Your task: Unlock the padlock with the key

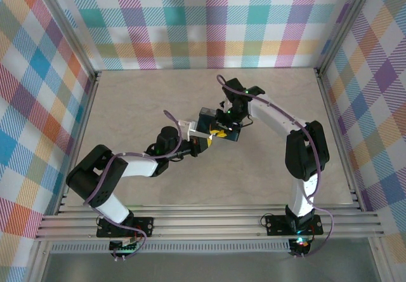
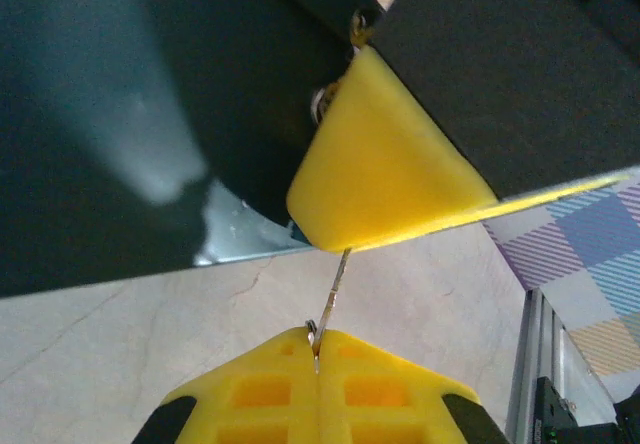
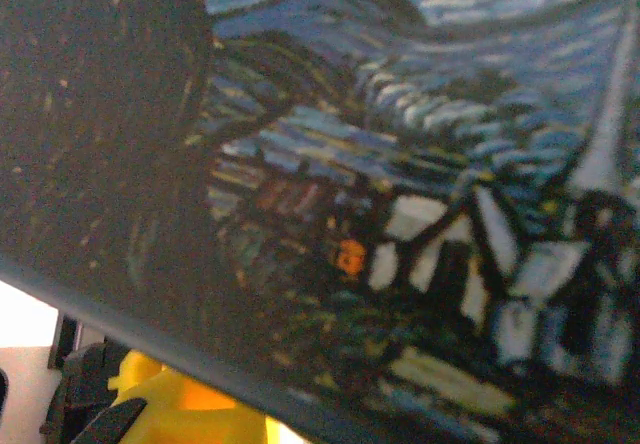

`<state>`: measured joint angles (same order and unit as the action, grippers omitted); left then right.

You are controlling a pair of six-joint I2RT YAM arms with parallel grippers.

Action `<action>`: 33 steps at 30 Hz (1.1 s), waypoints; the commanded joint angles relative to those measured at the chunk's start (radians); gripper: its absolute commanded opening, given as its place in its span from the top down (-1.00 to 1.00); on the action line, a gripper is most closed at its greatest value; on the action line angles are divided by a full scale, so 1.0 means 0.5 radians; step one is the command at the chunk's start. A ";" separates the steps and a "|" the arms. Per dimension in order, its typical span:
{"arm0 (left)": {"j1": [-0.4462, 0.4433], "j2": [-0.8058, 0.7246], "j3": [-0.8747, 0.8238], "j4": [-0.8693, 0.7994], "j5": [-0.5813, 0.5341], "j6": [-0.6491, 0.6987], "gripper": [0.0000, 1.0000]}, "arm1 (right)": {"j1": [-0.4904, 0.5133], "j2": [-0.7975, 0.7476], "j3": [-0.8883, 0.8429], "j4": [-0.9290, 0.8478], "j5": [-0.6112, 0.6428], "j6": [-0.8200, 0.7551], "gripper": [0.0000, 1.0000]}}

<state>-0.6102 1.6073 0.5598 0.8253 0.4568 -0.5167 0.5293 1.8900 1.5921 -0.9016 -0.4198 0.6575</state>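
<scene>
The left gripper (image 2: pixel 316 342) was fully closed, its yellow fingertips pinching the key (image 2: pixel 336 279) at its lower end. The thin blade rose toward a yellow finger (image 2: pixel 385 174) of the right gripper (image 1: pixel 221 130). That gripper sat against the painted box (image 3: pixel 400 164); how wide it stood could not be told. Beneath lay the pale table (image 2: pixel 130 354).

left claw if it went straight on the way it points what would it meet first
Probably the yellow finger ahead, by the dark box. The left claw is shut on the key, and the key's tip, sticking out in front, would touch that finger's lower edge first, though depth is unclear.
</scene>
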 commanded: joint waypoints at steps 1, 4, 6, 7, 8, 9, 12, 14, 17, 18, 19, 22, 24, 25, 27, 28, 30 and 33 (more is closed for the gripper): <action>0.026 0.044 -0.021 0.116 0.060 -0.022 1.00 | -0.013 0.007 0.065 -0.007 -0.084 -0.051 1.00; 0.030 0.074 -0.018 0.123 0.086 -0.022 1.00 | -0.019 0.009 0.065 -0.002 -0.096 -0.039 1.00; 0.036 0.087 -0.021 0.139 0.096 -0.030 1.00 | -0.020 0.010 0.065 0.002 -0.101 -0.039 1.00; 0.033 0.095 -0.022 0.146 0.103 -0.034 1.00 | -0.022 0.010 0.065 0.004 -0.102 -0.039 1.00; 0.034 0.101 -0.021 0.152 0.108 -0.034 1.00 | -0.022 0.009 0.065 0.004 -0.101 -0.039 1.00; 0.033 0.106 -0.020 0.150 0.114 -0.034 1.00 | -0.025 0.009 0.065 0.003 -0.102 -0.039 1.00; 0.035 0.121 -0.027 0.168 0.121 -0.046 1.00 | -0.028 0.009 0.059 0.003 -0.104 -0.042 1.00; 0.035 0.124 -0.027 0.174 0.121 -0.048 1.00 | -0.028 0.006 0.056 0.002 -0.105 -0.045 1.00; 0.038 0.126 -0.028 0.172 0.118 -0.050 1.00 | -0.028 0.003 0.049 0.002 -0.104 -0.049 1.00; 0.041 0.129 -0.028 0.176 0.117 -0.055 1.00 | -0.028 0.000 0.049 0.005 -0.105 -0.048 1.00; 0.040 0.132 -0.027 0.185 0.122 -0.056 1.00 | -0.028 0.000 0.049 0.004 -0.106 -0.049 1.00; 0.040 0.135 -0.024 0.203 0.123 -0.071 1.00 | -0.028 0.000 0.047 0.007 -0.113 -0.051 1.00; 0.043 0.135 -0.022 0.211 0.124 -0.077 1.00 | -0.028 0.001 0.043 0.014 -0.122 -0.051 1.00; 0.042 0.135 -0.020 0.214 0.121 -0.080 1.00 | -0.028 0.001 0.040 0.017 -0.130 -0.050 1.00; 0.043 0.135 -0.012 0.215 0.116 -0.083 1.00 | -0.028 0.000 0.037 0.018 -0.135 -0.052 1.00; 0.042 0.137 -0.012 0.215 0.113 -0.083 1.00 | -0.028 0.001 0.034 0.018 -0.139 -0.051 1.00; 0.045 0.139 -0.009 0.225 0.104 -0.091 1.00 | -0.028 -0.003 0.029 0.018 -0.142 -0.051 1.00; 0.052 0.145 -0.007 0.242 0.088 -0.102 1.00 | -0.027 -0.006 0.022 0.018 -0.146 -0.051 1.00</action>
<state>-0.5964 1.6707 0.5587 0.8791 0.5045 -0.5617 0.5217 1.8908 1.5917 -0.9024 -0.4561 0.6563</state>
